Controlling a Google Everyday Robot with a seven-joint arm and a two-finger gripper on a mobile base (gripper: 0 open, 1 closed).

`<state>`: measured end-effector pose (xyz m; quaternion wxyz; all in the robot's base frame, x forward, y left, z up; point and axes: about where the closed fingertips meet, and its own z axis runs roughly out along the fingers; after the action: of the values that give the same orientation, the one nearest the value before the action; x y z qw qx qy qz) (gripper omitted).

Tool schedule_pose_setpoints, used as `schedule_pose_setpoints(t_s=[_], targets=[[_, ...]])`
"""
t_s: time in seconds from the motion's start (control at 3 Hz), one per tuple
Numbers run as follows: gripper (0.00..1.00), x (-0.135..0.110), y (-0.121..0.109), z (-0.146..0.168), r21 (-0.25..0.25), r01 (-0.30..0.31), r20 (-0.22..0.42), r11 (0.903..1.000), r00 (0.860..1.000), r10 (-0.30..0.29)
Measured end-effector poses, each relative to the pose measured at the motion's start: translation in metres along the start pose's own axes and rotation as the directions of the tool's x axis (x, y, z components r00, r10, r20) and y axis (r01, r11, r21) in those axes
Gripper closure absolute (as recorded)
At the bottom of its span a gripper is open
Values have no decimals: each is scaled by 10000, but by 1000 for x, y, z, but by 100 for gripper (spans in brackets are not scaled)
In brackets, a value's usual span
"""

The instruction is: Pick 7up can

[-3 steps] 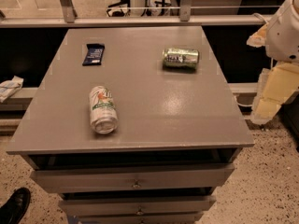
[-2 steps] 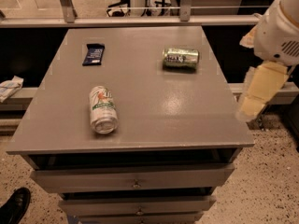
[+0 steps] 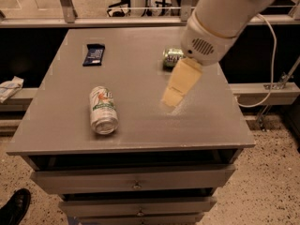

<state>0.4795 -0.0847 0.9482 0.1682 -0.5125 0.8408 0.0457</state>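
The 7up can (image 3: 103, 110), silver-white with a green band, lies on its side on the front left part of the grey table top (image 3: 61, 125). My gripper (image 3: 180, 83), a tan piece under the big white arm, hangs over the middle right of the table. It is to the right of the 7up can, well apart from it and holding nothing. A darker green can (image 3: 171, 56) lies at the back of the table, partly hidden behind the arm.
A dark blue packet (image 3: 94, 54) lies at the back left of the table. Drawers (image 3: 136, 182) are under the top. A black shoe (image 3: 14, 207) is on the floor at the lower left. A white cable (image 3: 269, 60) hangs at the right.
The arm has swung left from beyond the table's right edge to over the table, and it now covers part of the green can. The cans and packet have not moved.
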Motion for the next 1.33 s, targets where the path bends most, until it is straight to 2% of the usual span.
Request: schedule_pose_setpoints(t_s=[0.33, 0.67, 1.0, 1.33], targets=[[0, -7, 2, 1, -17, -1007, 63, 9949, 9949, 1007], [0, -7, 2, 1, -14, -1023, 65, 9948, 9947, 1023], [0, -23, -1, 8, 90, -1380, 282, 9904, 9901, 1377], [0, -64, -15, 34, 271, -2138, 428, 9765, 9762, 2126]])
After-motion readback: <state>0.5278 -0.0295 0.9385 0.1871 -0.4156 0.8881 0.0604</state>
